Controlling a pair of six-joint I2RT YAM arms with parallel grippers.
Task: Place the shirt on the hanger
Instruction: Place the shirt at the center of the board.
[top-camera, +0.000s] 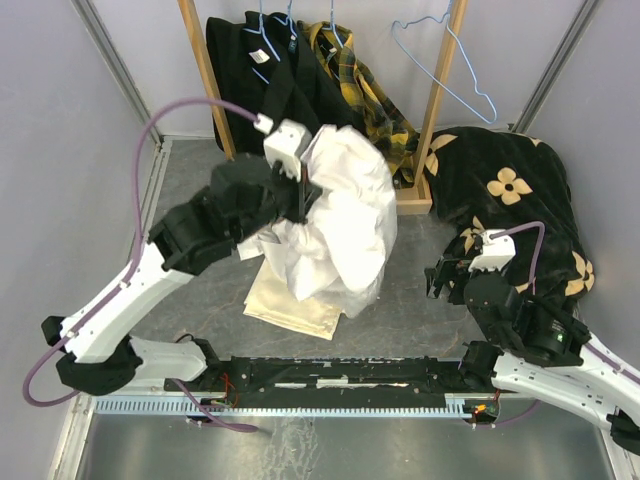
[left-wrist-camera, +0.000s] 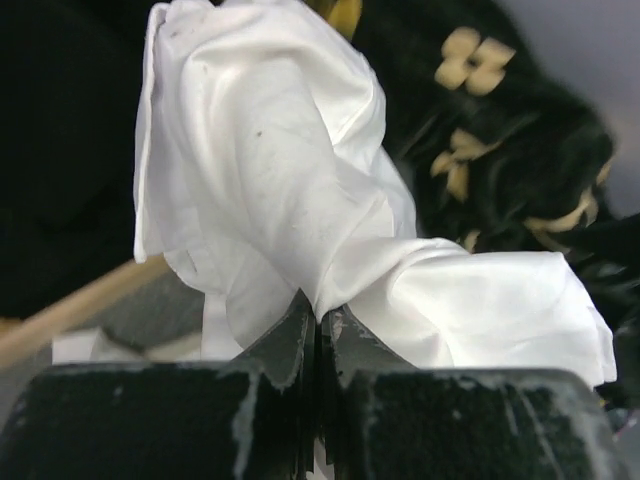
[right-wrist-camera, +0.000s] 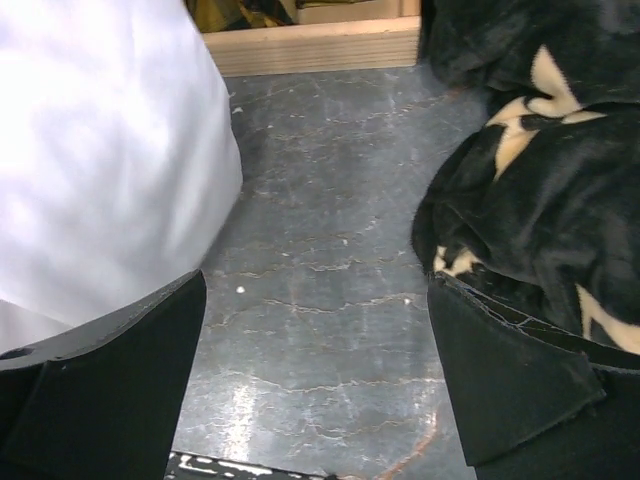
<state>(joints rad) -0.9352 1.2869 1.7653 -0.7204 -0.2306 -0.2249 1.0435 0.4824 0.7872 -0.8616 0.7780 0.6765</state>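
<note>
The white shirt (top-camera: 340, 220) hangs bunched from my left gripper (top-camera: 304, 185), which is shut on its cloth and holds it up above the table. In the left wrist view the shirt (left-wrist-camera: 270, 170) rises from the closed fingertips of the gripper (left-wrist-camera: 320, 315). The empty light-blue wire hanger (top-camera: 445, 65) hangs on the rack at the back right, apart from the shirt. My right gripper (top-camera: 440, 272) is open and empty well above the table, right of the shirt; its view shows the shirt's edge (right-wrist-camera: 100, 160) at left.
A wooden rack (top-camera: 440, 90) at the back holds black and plaid clothes (top-camera: 300, 80) on blue hangers. A black blanket with cream flowers (top-camera: 510, 200) lies at the right. A cream-yellow folded cloth (top-camera: 290, 300) lies under the shirt.
</note>
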